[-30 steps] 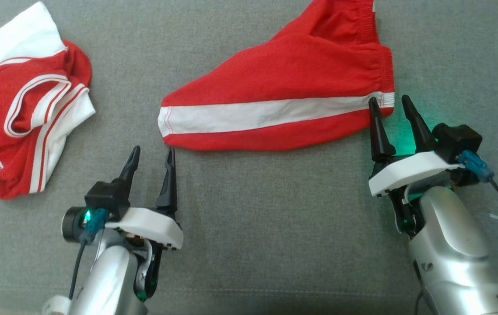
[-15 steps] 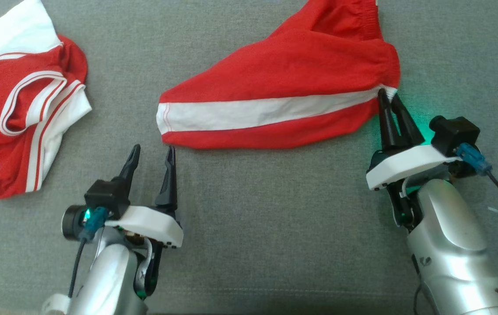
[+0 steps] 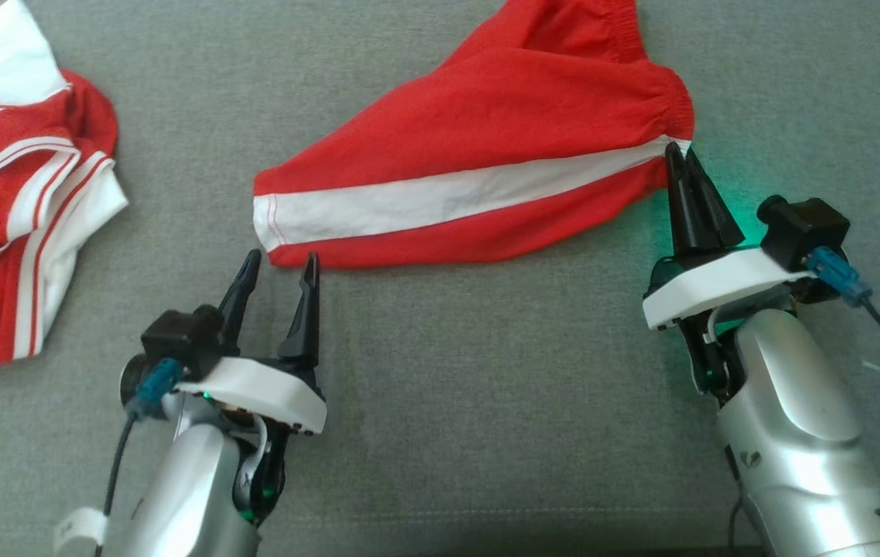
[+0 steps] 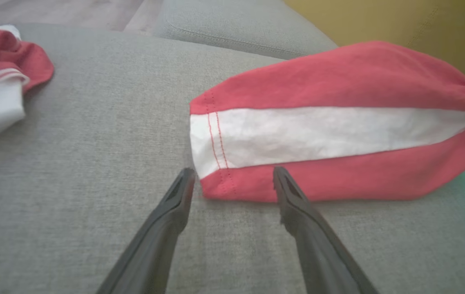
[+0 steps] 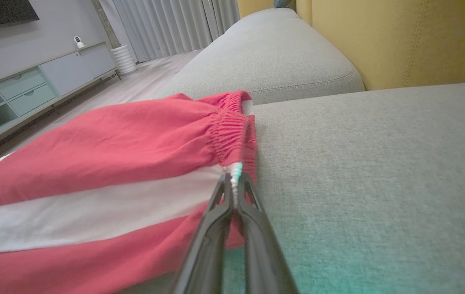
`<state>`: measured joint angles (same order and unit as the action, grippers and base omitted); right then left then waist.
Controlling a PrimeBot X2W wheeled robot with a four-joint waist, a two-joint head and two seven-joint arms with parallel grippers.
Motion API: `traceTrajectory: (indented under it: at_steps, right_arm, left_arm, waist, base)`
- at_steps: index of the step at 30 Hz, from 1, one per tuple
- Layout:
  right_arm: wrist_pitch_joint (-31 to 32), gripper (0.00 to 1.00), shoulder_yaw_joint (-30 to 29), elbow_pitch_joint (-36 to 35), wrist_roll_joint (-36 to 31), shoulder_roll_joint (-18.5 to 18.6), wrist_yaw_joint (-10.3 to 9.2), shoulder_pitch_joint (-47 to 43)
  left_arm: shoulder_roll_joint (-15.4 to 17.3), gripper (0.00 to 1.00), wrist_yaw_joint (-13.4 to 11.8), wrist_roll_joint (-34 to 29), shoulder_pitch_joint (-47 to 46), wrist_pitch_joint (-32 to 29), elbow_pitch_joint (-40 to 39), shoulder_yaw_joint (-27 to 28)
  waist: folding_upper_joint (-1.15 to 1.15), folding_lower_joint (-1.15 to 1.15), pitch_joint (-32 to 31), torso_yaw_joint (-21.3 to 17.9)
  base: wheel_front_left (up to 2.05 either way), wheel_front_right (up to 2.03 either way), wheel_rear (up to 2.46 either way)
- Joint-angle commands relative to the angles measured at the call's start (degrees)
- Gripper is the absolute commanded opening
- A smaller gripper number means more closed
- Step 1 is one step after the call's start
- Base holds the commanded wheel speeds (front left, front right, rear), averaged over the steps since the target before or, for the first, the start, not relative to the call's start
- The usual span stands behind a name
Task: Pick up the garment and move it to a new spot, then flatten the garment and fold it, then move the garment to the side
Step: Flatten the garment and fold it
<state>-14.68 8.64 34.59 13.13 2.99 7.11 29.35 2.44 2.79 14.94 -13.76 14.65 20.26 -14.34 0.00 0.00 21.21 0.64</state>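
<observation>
The garment is a pair of red shorts with a white side stripe, lying on the grey sofa cushion. My right gripper is shut on the garment's elastic waistband at the end of the white stripe, and the right wrist view shows the pinched cloth at the gripper. My left gripper is open, its fingertips just short of the garment's leg hem. In the left wrist view the garment lies just ahead of the open gripper, the hem's corner between the two tips.
A second red and white garment lies crumpled at the left of the cushion. Beyond the cushion are a yellow sofa back, another seat cushion, and a low cabinet across the floor.
My right gripper moved onto the waistband and shut on it, bunching the cloth. My left gripper moved forward to the leg hem, still open. The head camera shifted, sliding the scene left.
</observation>
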Motion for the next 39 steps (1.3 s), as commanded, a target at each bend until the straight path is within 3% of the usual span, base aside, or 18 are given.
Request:
traceTrajectory:
  at_steps: [1, 12, 23, 38, 39]
  right_arm:
    - [-0.3, 0.0, 1.3, -2.1, 0.7, -0.1, 0.37, 0.1]
    - [-0.3, 0.0, 2.8, -2.9, 2.1, -0.1, 0.37, 0.8]
    - [-0.3, 0.0, 3.4, -3.3, 2.5, -0.1, 0.37, 0.0]
    - [-0.3, 0.0, 4.1, -3.4, 2.6, -0.1, 0.37, -0.6]
    - [-0.3, 0.0, 4.1, -3.4, 2.6, -0.1, 0.37, -0.6]
  left_arm:
    - [0.4, 1.0, 0.7, 0.6, -2.1, 0.3, -1.2, 1.5]
    - [0.4, 1.0, 3.3, 3.6, -4.0, 0.3, 0.3, 3.7]
    - [0.4, 1.0, 4.4, 6.8, -4.7, 0.3, 3.1, 4.9]
    - [0.4, 1.0, 4.7, 9.0, -6.6, 0.3, 4.9, 2.4]
    - [0.4, 0.9, 4.7, 9.1, -6.7, 0.3, 5.0, 2.3]
  waist:
    - [0.0, 0.0, 0.2, -0.5]
    - [0.0, 0.0, 0.8, -2.1]
    - [0.0, 0.0, -0.1, -2.4]
    - [0.0, 0.0, -0.5, -2.7]
    - [0.0, 0.0, -0.4, -2.7]
  base:
    - [0.0, 0.0, 0.0]
    - [0.0, 0.0, 0.0]
    - [0.0, 0.0, 0.0]
    - [0.0, 0.0, 0.0]
    - [0.0, 0.0, 0.0]
